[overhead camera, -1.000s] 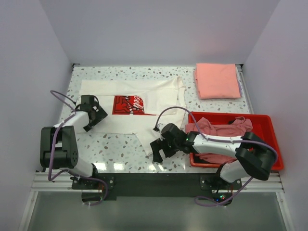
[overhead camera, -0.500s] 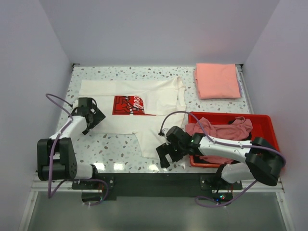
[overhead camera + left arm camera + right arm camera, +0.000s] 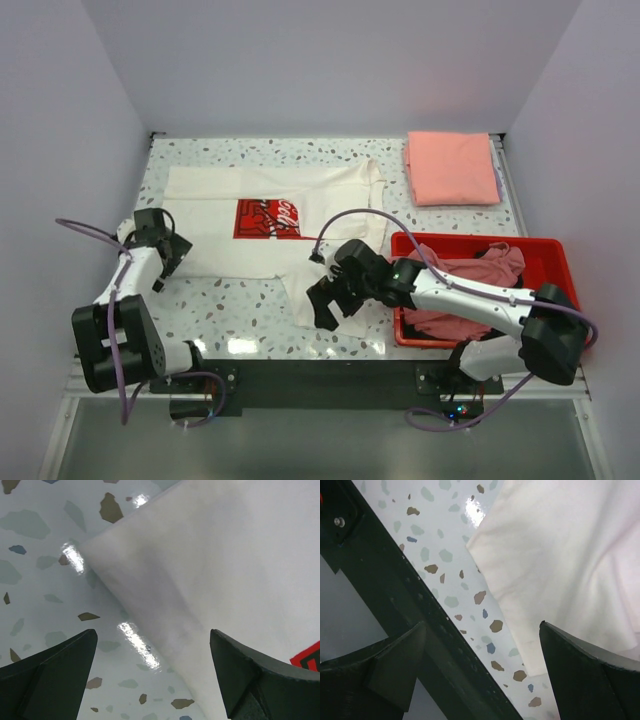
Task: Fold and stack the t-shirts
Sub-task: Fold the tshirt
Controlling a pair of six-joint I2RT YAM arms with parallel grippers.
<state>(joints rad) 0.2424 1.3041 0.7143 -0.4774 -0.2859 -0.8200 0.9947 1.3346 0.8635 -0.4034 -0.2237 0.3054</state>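
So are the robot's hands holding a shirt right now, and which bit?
Nothing is held. The left gripper and the right gripper are both open above edges of the white shirt, with no cloth pinched between their fingers.

White t-shirt (image 3: pixel 215 225) with a square red print lies partly folded, centre-left of frame; salmon-pink t-shirt (image 3: pixel 452 168) sits neatly folded, upper right; dusty-pink t-shirt (image 3: pixel 470 268) lies crumpled in red bin (image 3: pixel 572 300), right
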